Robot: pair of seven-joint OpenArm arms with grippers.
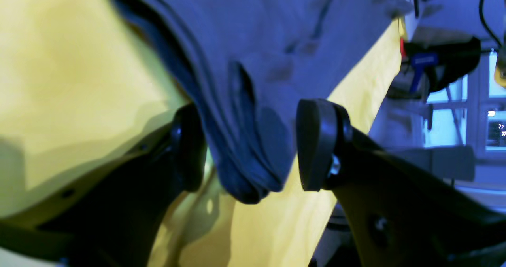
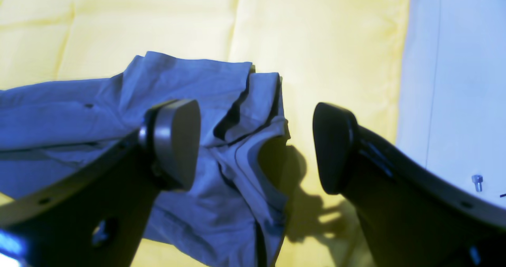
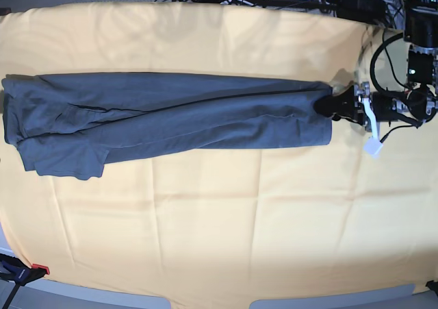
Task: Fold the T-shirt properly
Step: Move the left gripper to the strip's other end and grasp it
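T-shirt [image 1: 253, 61], left wrist view: one bunched end hangs between the spread pads of the left pincer [image 1: 251, 146], the cloth running off toward 12 o'clock over the yellow cloth [image 1: 71, 81]. The pads flank the end without visibly pinching it.

Right wrist view: the right pincer [image 2: 255, 144] is spread wide, with a folded end of the shirt between its pads and the body trailing toward 9 o'clock. Nothing is gripped.

Base view: one T-shirt [image 3: 171, 117] lies on the table [image 3: 205, 233] as a long band, its long axis from 9 to 3 o'clock. The left pincer [image 3: 335, 105] sits at the 3 o'clock end; I can't see the right arm here. One shirt, two pincers, one cloth.
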